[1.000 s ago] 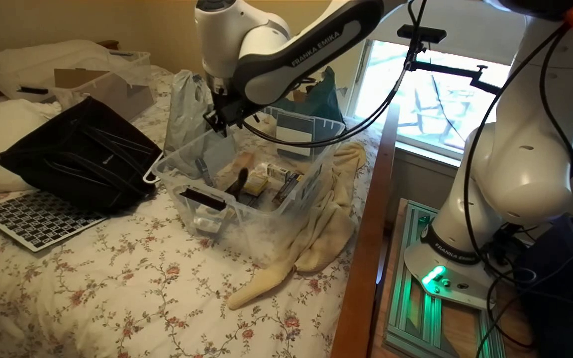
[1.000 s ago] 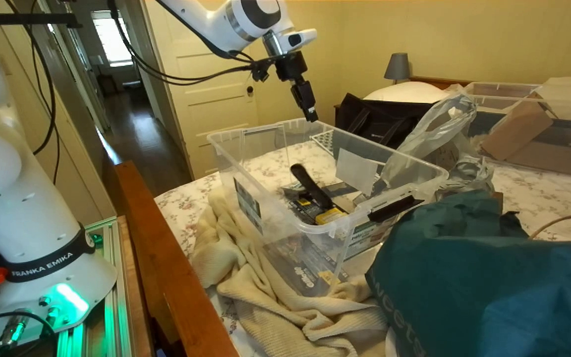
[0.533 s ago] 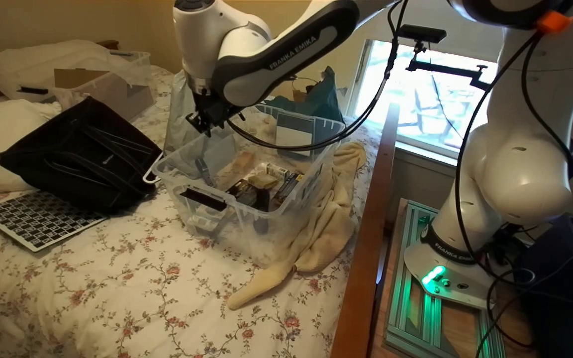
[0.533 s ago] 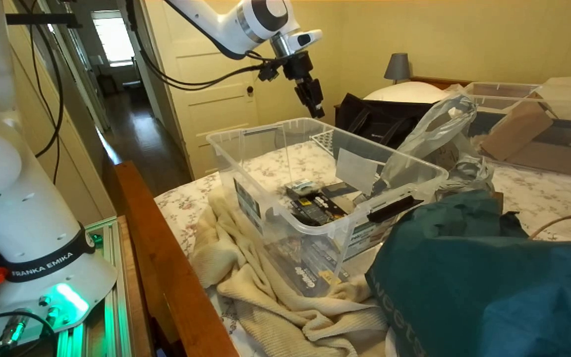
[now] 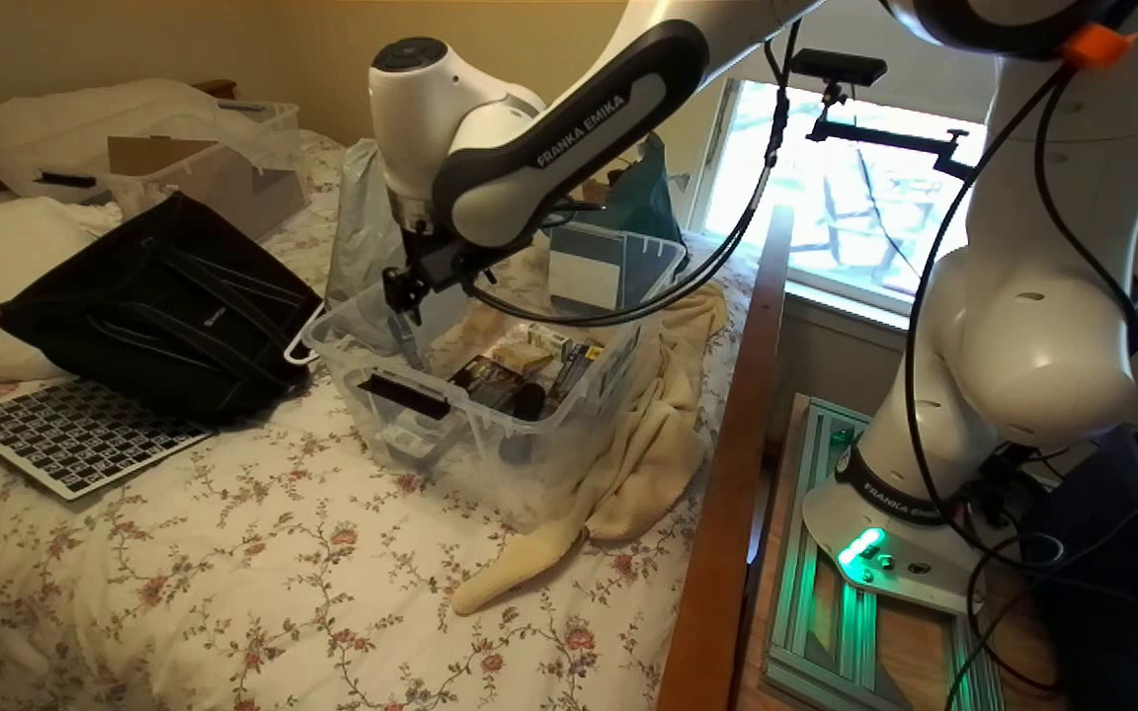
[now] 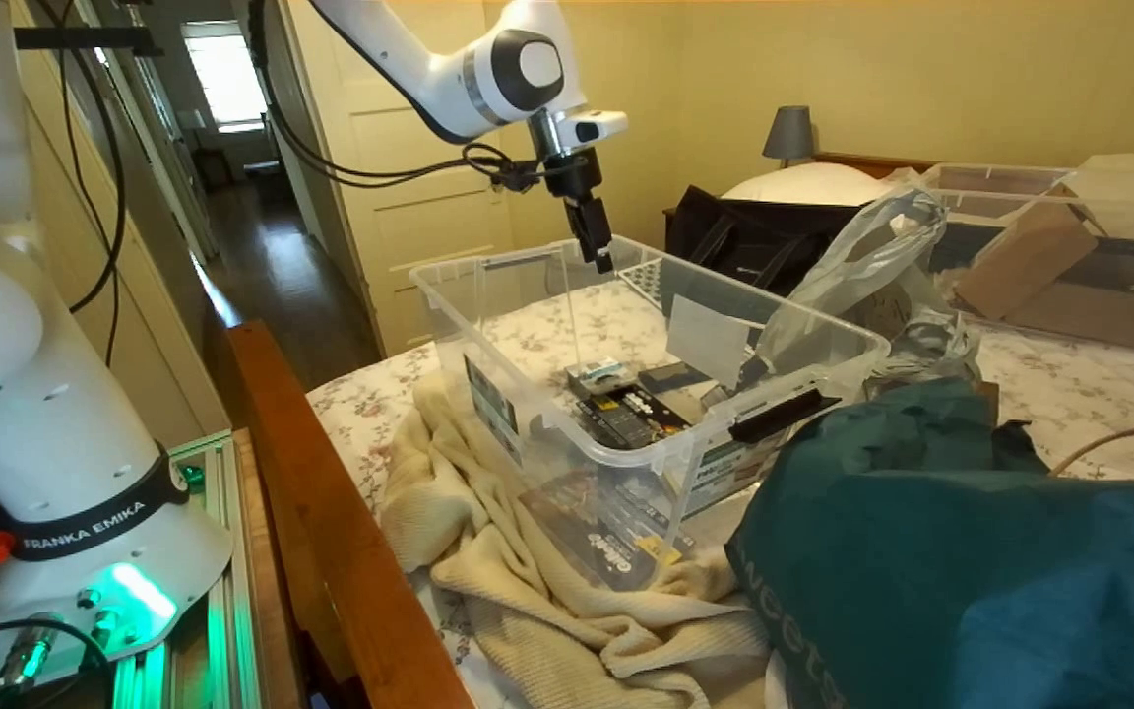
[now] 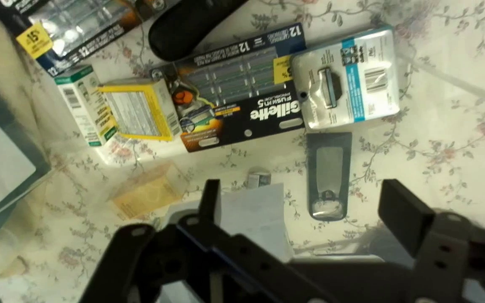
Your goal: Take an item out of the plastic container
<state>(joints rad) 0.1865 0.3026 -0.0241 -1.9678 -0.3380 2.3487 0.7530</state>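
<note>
The clear plastic container stands on the bed in both exterior views. My gripper points down over one end of it, with its tips near rim height in both exterior views. In the wrist view the gripper is open with nothing between its fingers. Below and between them lies a narrow dark pack with a clear window. Farther up lie a Gillette pack, a silver-white pack, a yellow-edged box, a white-green box and a black handle.
A grey plastic bag and a teal bag stand against the container. A black bag lies on a checkered board. A cream blanket lies along the wall, by the wooden bed rail.
The black-handled thing stuck up at a tilt a second ago; it now lies low in the container. My gripper shifted sideways, then came down toward the container.
</note>
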